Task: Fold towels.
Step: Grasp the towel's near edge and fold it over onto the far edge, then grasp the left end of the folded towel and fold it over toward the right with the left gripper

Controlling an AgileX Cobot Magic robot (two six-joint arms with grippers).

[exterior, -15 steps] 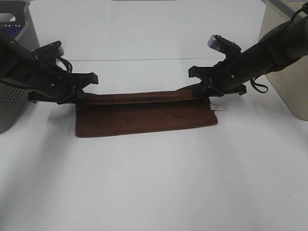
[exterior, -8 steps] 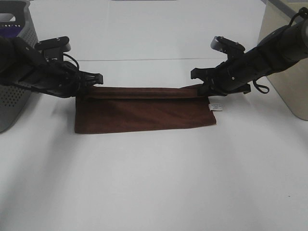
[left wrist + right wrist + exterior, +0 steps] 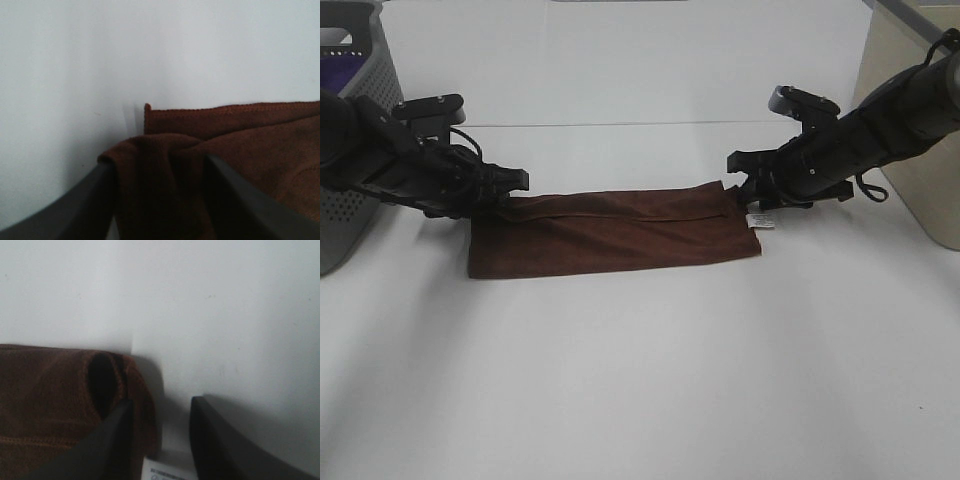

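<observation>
The dark brown towel [image 3: 615,235] lies on the white table as a long folded strip, its white tag [image 3: 757,220] at the right end. My left gripper [image 3: 516,183] is low at the strip's far left corner. In the left wrist view its fingers [image 3: 85,200] stand apart and a loose bunch of towel [image 3: 160,190] lies between them. My right gripper [image 3: 740,193] sits at the far right corner. Its jaws [image 3: 162,401] are open, showing bare table between them, and the towel's rolled edge [image 3: 105,377] rests against one finger beside the tag [image 3: 160,472].
A grey perforated basket [image 3: 360,150] stands at the left edge with a purple cloth [image 3: 345,50] inside. A beige bin [image 3: 935,200] stands at the right edge behind my right arm. White table [image 3: 640,380] stretches in front of the towel.
Both grippers came down and opened. The raised far edge of the towel has dropped onto the lower layer, so the strip now lies flat.
</observation>
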